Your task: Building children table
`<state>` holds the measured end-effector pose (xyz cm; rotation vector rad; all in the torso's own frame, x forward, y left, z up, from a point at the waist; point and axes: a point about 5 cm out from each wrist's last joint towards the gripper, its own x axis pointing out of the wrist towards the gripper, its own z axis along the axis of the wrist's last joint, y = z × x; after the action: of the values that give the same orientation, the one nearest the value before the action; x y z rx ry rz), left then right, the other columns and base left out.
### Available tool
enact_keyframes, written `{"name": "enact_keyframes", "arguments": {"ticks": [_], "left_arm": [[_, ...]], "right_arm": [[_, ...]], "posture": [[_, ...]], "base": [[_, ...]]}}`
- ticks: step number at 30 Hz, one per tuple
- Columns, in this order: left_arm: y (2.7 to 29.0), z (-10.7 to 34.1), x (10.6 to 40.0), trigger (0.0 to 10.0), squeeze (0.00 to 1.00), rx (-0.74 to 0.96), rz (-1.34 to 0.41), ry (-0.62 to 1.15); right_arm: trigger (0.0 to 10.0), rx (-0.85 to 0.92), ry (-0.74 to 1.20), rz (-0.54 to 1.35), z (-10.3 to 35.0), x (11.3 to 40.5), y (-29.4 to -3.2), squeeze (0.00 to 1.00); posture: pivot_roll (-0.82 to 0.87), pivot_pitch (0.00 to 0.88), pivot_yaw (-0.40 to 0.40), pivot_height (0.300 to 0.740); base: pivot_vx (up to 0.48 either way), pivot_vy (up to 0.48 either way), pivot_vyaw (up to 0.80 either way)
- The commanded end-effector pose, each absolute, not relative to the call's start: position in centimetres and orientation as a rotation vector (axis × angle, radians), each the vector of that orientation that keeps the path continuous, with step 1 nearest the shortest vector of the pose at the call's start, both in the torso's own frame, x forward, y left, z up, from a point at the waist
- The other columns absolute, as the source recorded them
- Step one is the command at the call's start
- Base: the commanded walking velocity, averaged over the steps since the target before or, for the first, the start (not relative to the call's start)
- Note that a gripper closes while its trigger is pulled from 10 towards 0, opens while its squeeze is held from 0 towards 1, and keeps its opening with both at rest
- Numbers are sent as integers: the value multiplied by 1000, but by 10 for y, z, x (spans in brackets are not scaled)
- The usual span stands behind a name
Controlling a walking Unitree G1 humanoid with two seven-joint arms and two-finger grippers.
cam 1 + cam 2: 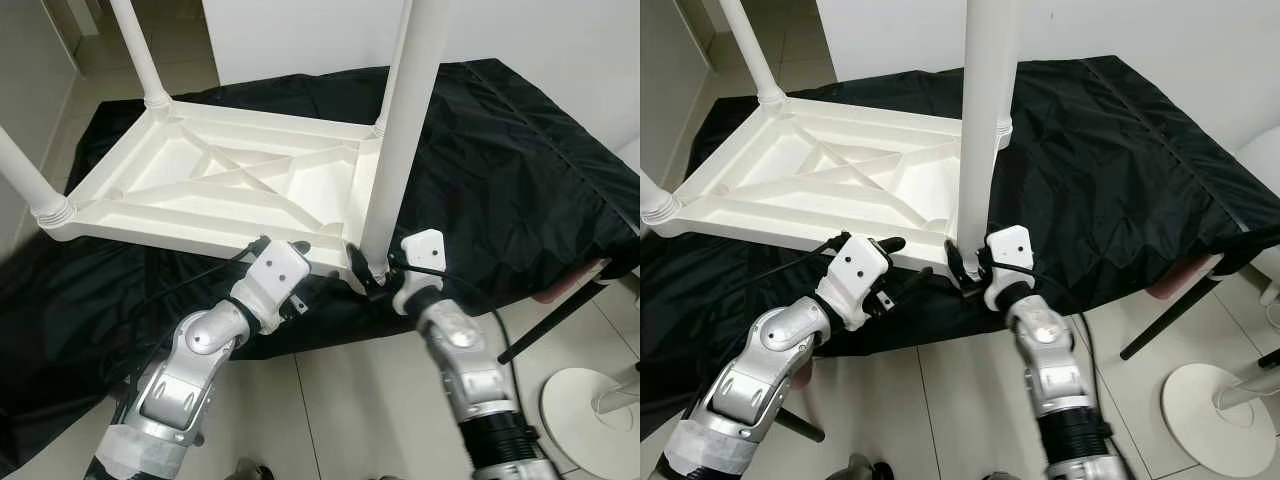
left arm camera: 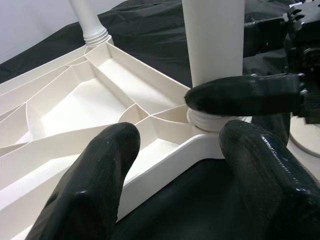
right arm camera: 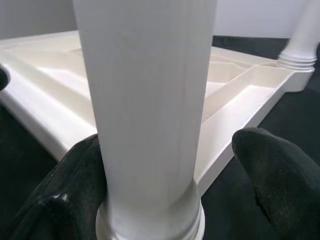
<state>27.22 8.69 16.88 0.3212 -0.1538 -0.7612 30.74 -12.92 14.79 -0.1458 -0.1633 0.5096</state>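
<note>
From the head views, you had the white tabletop [image 1: 215,185] lying upside down on the black cloth [image 1: 500,170], ribs up, with a leg standing at each of four corners that could be seen. The near leg [image 1: 400,140] stood in the corner closest to you. Your right gripper [image 1: 372,283] was at its foot, one finger on either side of the threaded collar. Your left gripper [image 1: 300,262] lay just beside that corner, against the tabletop's front edge. A round white stand base [image 1: 590,405] sat on the floor tiles to your right.

In the left wrist view, your left fingers [image 2: 92,185] were spread apart with nothing between them, framing the corner socket [image 2: 210,122] where the leg [image 2: 214,42] met the tabletop. One right finger [image 2: 240,95] pressed across the collar.

In the right wrist view, the leg [image 3: 150,100] rose between your two right fingers [image 3: 75,190]. One touched the leg; the other [image 3: 272,175] stood off from it, so the jaws were apart around the leg, not clamped.

By my reading, you were seating or screwing this leg home. The next move called for closing the right jaws on the leg near its collar and turning it while the left gripper braced the tabletop's edge. A loose hold would slip on the smooth plastic.
</note>
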Motion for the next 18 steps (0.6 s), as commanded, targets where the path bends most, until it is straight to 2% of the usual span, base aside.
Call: {"name": "enact_keyframes", "arguments": {"ticks": [1, 3, 5, 14, 15, 17, 18], "left_arm": [[85, 167, 270, 10000, 0, 328, -818, -145], [85, 167, 270, 10000, 0, 328, -818, -145], [82, 169, 274, 10000, 0, 307, -810, -156], [76, 163, 274, 10000, 0, 297, -816, -131], [75, 163, 274, 10000, 0, 305, -817, -140], [74, 164, 275, 10000, 0, 310, -819, -148], [74, 164, 275, 10000, 0, 314, -816, -151]], "right_arm": [[10000, -180, -153, 571, 144, 310, -126, 0], [10000, -180, -153, 571, 144, 310, -126, 0], [10000, -259, -139, 704, 146, 321, -122, 0], [10000, -319, -115, 770, 148, 337, -118, 0], [9294, -322, -109, 783, 146, 337, -117, 0], [9294, -323, -105, 796, 145, 338, -116, 0], [0, -300, -76, 820, 138, 334, -116, 0]], "posture": [[-79, 72, 70, 740], [-79, 72, 70, 740], [-89, 56, 56, 740], [-97, 54, 48, 740], [-94, 55, 42, 740], [-94, 55, 42, 740], [-91, 56, 36, 740]], "base": [[0, 0, 0], [0, 0, 0], [0, 0, 0], [0, 0, 0], [0, 0, 0], [0, 0, 0], [0, 0, 0]]}}
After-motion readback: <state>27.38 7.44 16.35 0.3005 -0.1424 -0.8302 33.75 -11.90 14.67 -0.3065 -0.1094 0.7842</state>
